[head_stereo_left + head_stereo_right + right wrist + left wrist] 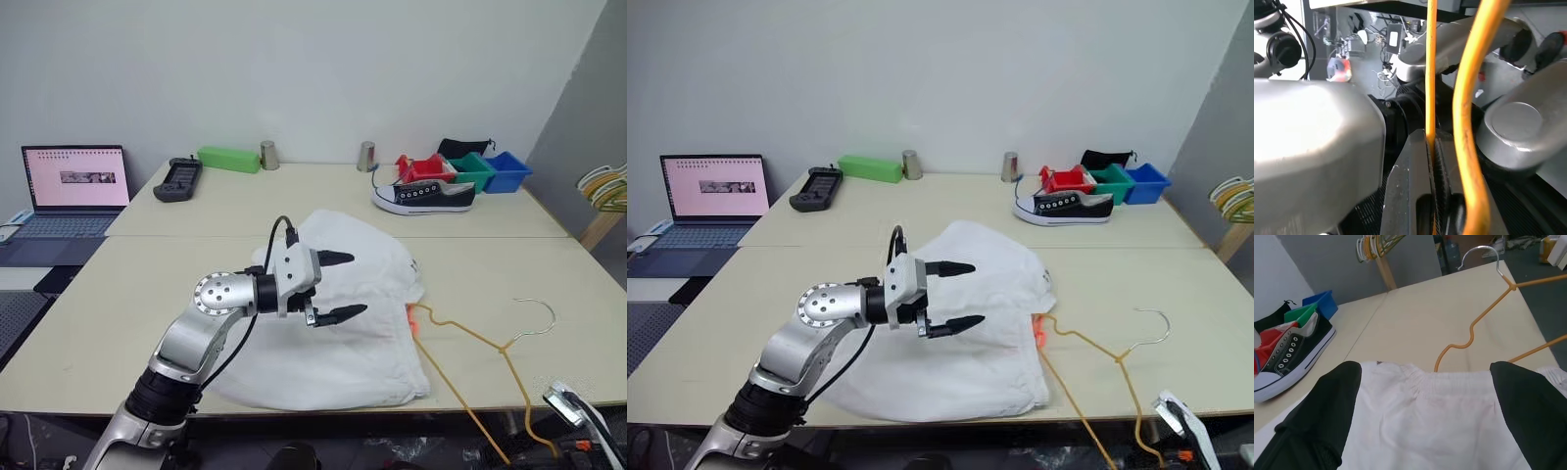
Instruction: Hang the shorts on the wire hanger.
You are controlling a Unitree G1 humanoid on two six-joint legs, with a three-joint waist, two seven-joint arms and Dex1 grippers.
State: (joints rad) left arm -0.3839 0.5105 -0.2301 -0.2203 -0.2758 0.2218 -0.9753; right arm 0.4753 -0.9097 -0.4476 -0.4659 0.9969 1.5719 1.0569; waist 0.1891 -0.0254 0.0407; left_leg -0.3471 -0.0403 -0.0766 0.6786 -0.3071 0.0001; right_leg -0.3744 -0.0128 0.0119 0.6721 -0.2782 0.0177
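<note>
Shorts (338, 323) lie flat at the table's (118, 313) near edge, waistband toward 3 o'clock. Left gripper (333, 287) hovers over them, jaws wide apart, empty, pointing at 3 o'clock toward the waistband. Wire hanger (470, 338) lies just beyond the waistband, long axis running 10 to 4 o'clock, lower end overhanging the near edge; right gripper (1432, 186) is clamped on its wire there. Judgement: left arm nearer the shorts; bare tabletop at 3 o'clock gives room. Sneaker (423, 196) well apart at 1 o'clock.
</note>
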